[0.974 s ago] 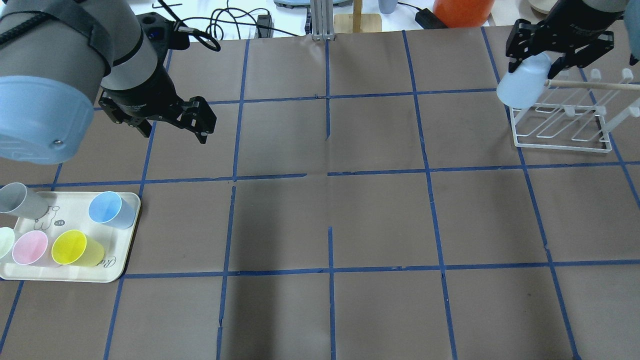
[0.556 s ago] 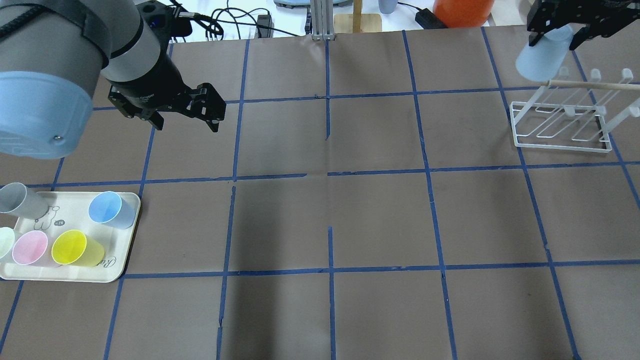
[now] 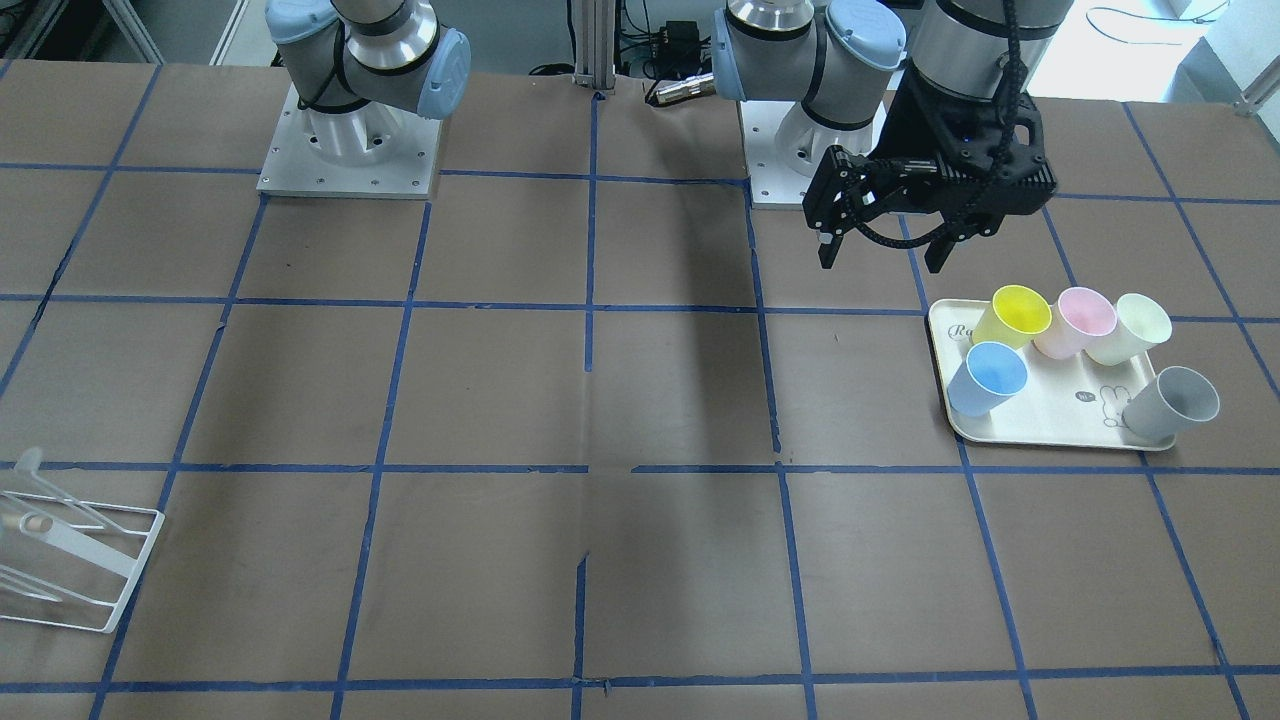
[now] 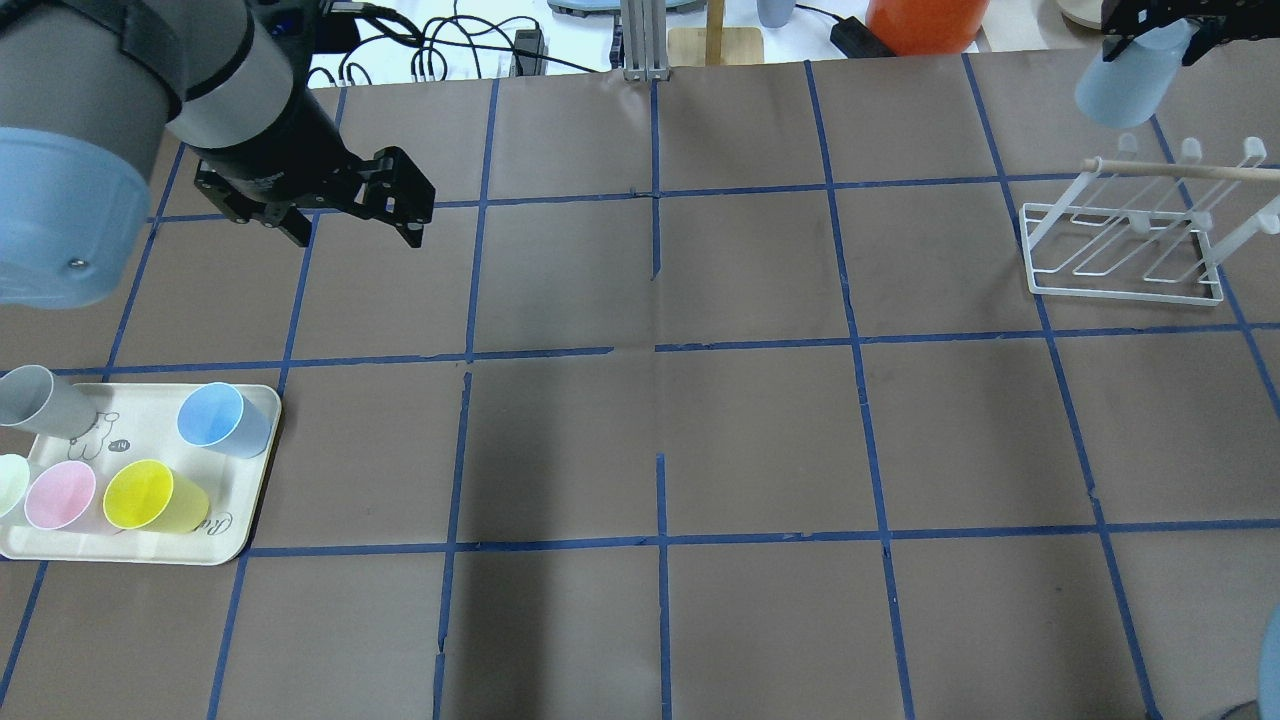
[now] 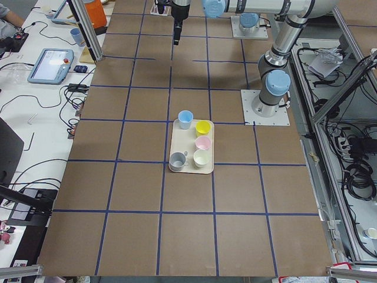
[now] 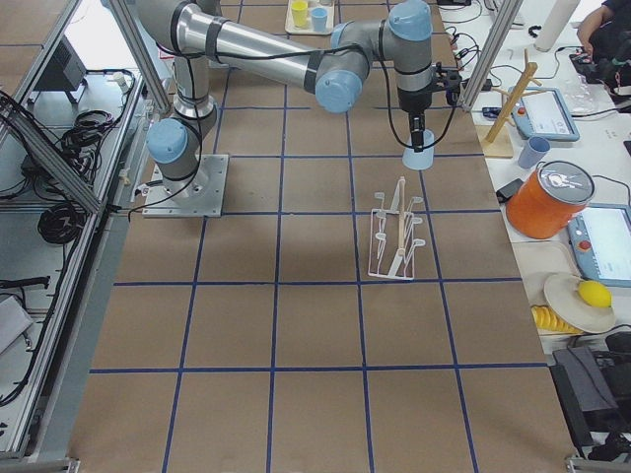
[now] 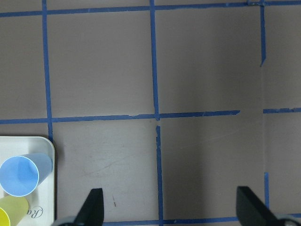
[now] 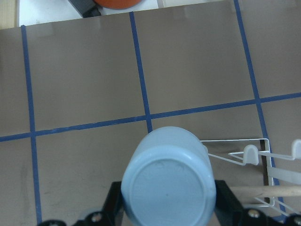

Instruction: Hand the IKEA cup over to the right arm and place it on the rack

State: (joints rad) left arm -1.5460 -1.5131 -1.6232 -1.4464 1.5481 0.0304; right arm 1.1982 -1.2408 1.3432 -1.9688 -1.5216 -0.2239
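IKEA cup [image 4: 1130, 80] clamped mouth-down in right tool [image 4: 1152, 28], long axis roughly vertical, hanging over desk [image 4: 700, 430] just off corner of rack [image 4: 1120, 292], prongs apparently below and aside; left tool [image 4: 357, 235] spread, empty, well apart.

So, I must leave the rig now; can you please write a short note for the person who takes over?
Left gripper: open, empty, above the table near the tray.
Right gripper: shut on the IKEA cup, mouth down, in the air close to the rack, not on it.
Done: the hand-over; the cup is with the right gripper.
Left: bring it over a rack prong, lower, release.
The rack holds no cup; a second blue cup stands on the tray.
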